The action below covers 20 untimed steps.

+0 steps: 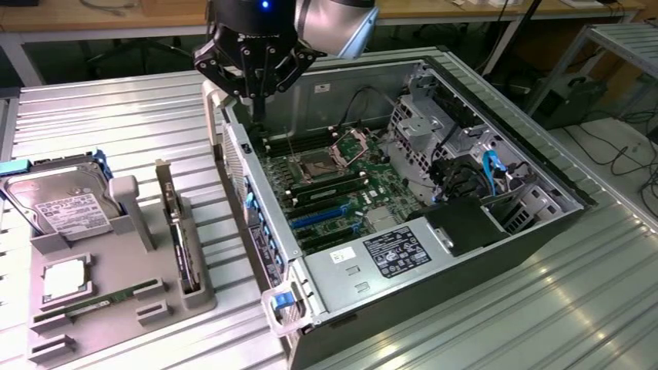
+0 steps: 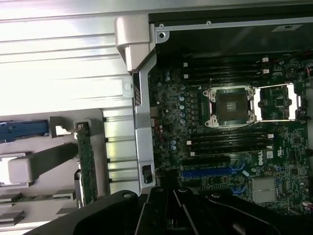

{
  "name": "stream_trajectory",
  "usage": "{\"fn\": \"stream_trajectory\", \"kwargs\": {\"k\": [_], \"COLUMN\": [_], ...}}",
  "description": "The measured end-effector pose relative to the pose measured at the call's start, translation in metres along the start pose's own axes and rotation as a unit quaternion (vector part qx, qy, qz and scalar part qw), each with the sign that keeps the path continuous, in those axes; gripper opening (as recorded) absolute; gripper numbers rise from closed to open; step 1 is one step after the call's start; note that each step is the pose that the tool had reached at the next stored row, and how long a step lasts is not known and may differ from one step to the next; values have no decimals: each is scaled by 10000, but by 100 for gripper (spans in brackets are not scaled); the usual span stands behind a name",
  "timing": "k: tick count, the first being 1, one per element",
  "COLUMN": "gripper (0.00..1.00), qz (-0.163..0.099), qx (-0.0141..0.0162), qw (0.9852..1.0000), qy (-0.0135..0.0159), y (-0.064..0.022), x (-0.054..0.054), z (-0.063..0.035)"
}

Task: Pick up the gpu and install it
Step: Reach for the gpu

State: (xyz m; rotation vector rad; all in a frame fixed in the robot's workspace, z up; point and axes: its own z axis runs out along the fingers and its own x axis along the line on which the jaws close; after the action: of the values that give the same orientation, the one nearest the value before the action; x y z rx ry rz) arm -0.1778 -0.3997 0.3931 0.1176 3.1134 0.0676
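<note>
The gpu is a thin green card with a pale metal bracket. It stands on edge in a slot of the grey holder on the exterior view's left. In the wrist view the gpu stands beside the case's metal side rail. My gripper hangs above the rear left wall of the open computer case, well away from the gpu. Its black fingers are shut together with nothing between them. The gripper also hangs near the motherboard's black memory slots.
The case lies on its side with the motherboard, CPU socket, cables and power supply exposed. The holder also carries a silver hard drive and a memory stick. Ribbed metal tabletop surrounds everything.
</note>
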Motion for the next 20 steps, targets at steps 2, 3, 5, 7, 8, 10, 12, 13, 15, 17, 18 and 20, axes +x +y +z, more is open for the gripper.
{"fn": "stream_trajectory", "kwargs": {"k": [2, 3, 5, 7, 8, 10, 12, 13, 15, 17, 18, 20], "gripper": [11, 11, 11, 11, 11, 11, 11, 11, 11, 11, 11, 11], "qz": [0, 0, 0, 0, 0, 0, 0, 0, 0, 0, 0, 0], "qx": [0, 0, 0, 0, 0, 0, 0, 0, 0, 0, 0, 0], "qw": [10000, 10000, 10000, 10000, 10000, 10000, 10000, 10000, 10000, 10000, 10000, 10000], "qy": [0, 0, 0, 0, 0, 0, 0, 0, 0, 0, 0, 0], "y": [-1, -2, -4, -6, -8, -10, -13, -14, -16, -18, -20, -22], "x": [14, 22, 39, 56, 64, 85, 102, 109, 127, 145, 156, 174], "z": [0, 0, -1, -1, -2, -2, -2, -3, -3, -3, -3, -4]}}
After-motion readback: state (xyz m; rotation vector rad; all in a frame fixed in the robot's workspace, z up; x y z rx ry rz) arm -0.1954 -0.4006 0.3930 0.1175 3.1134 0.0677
